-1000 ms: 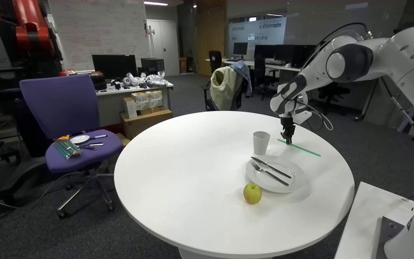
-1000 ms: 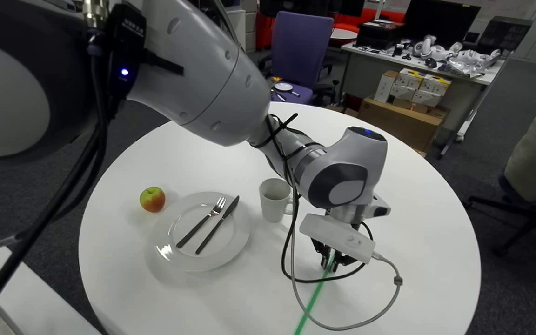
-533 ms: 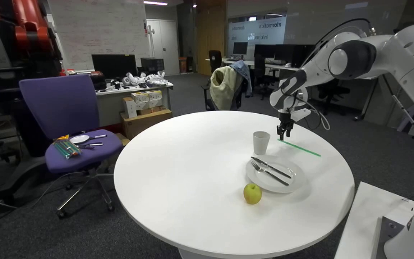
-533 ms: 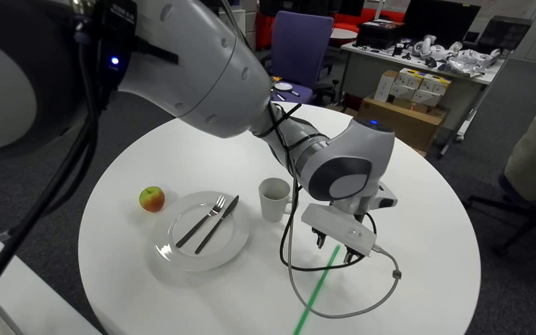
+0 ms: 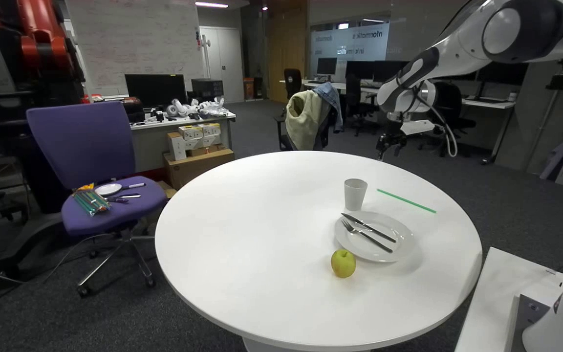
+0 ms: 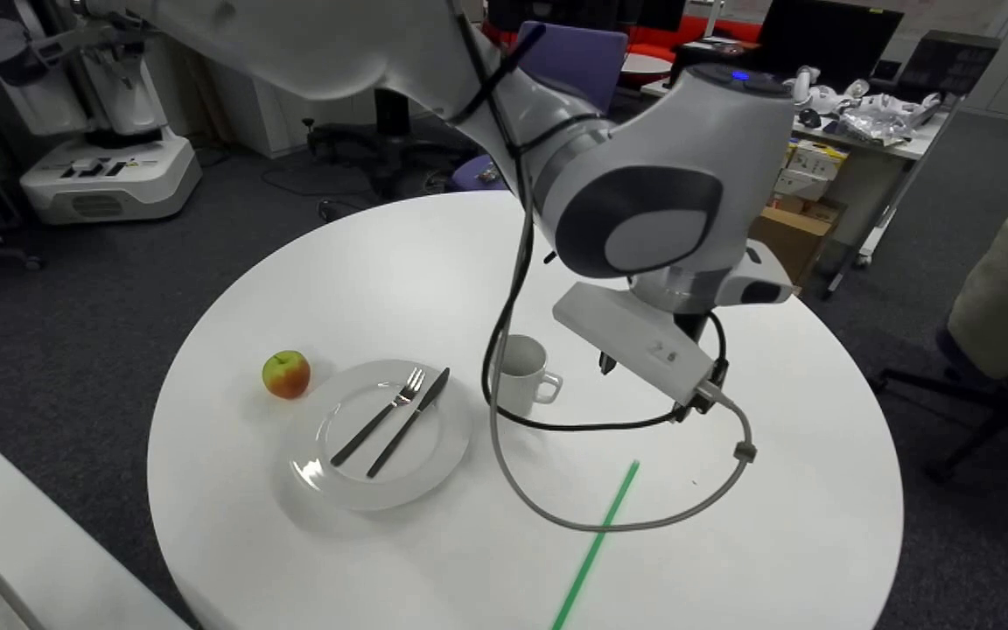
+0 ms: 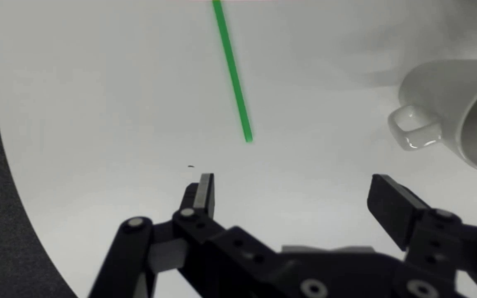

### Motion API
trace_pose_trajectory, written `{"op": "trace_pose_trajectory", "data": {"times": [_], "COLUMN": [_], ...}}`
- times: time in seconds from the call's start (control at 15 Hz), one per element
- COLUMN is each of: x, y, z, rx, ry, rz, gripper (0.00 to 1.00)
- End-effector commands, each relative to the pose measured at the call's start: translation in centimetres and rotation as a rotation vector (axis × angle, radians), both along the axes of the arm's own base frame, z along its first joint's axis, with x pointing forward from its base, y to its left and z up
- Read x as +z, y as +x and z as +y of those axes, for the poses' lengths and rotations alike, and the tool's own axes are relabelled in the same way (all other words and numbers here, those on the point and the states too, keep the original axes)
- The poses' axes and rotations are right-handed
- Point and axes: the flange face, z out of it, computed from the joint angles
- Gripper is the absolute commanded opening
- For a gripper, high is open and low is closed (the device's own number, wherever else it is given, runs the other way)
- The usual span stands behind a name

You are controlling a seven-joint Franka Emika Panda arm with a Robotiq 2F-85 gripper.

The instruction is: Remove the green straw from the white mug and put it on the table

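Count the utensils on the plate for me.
2: the fork, on the side nearer the apple, and the knife beside it, nearer the white mug. Both lie in plain view on the plate; none seems hidden.

A purple chair (image 5: 91, 161) stands on dark carpet (image 5: 115, 318).

Glass panel (image 5: 350, 44): "informatics", repeated, some copies blurred or partial
Whiteboard (image 5: 137, 46): faint handwriting, too blurred to read
Boxes (image 6: 817, 161): print, too small to read
White wrist housing (image 6: 631, 339): tiny marks, unreadable
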Motion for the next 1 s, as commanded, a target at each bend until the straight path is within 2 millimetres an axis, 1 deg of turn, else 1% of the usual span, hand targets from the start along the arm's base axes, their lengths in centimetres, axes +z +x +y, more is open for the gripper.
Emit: {"op": "trace_pose_trajectory", "data": {"times": [0.0,0.13,0.27,0.4,0.53,0.6,0.67,0.73,0.8,0.87,0.93], "x": [3.9,4.0,3.1,1.6,-0.4,-1.2,-1.1,-2.1,-2.6,-2.8,-2.7], "y": [-4.0,-5.1,-5.7,-6.1,-6.4,-6.4,-4.7,-4.9,-5.0,-5.1,-5.2], "z": [3.7,6.1,9.5,13.4,17.5,19.2,16.3,18.1,19.2,19.7,19.7], "rx": [-0.191,-0.286,-0.313,-0.334,-0.346,-0.358,-0.338,-0.344,-0.345,-0.344,-0.345], "ry": [0.057,0.086,0.089,0.079,0.063,0.055,0.074,0.069,0.068,0.068,0.068], "rz": [-0.026,-0.043,-0.032,-0.033,-0.035,-0.044,-0.019,-0.020,-0.019,-0.018,-0.019], "gripper": [1.00,1.00,1.00,1.00,1.00,1.00,1.00,1.00,1.00,1.00,1.00]}}
